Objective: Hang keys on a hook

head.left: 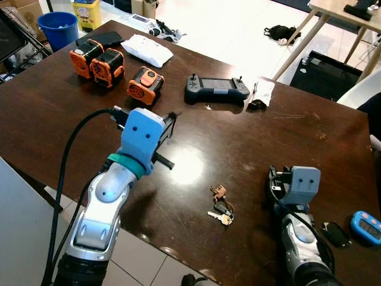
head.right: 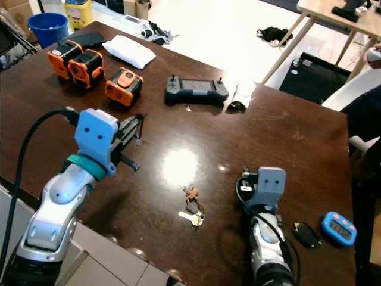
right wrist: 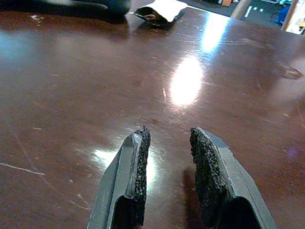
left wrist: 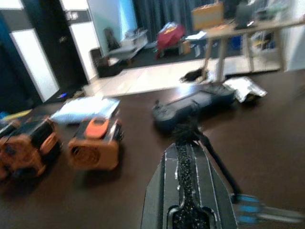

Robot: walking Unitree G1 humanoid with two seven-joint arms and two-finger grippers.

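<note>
Fingers (right wrist: 138, 162) of the right gripper (right wrist: 167, 138) are being held narrowly apart, empty; keys (head.left: 221, 205), off to its left, are not straddled.

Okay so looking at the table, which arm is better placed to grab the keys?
Probably the right. The right gripper, fingers parted, sits low over the table just beside the keys. The left gripper, fingers together, is farther up the table, pointing toward the black controller.

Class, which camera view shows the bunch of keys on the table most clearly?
The left eye view: the keys lie unobstructed on the brown table between the arms. The right eye view shows them too, slightly smaller; the wrist views look across the tabletop elsewhere.
</note>
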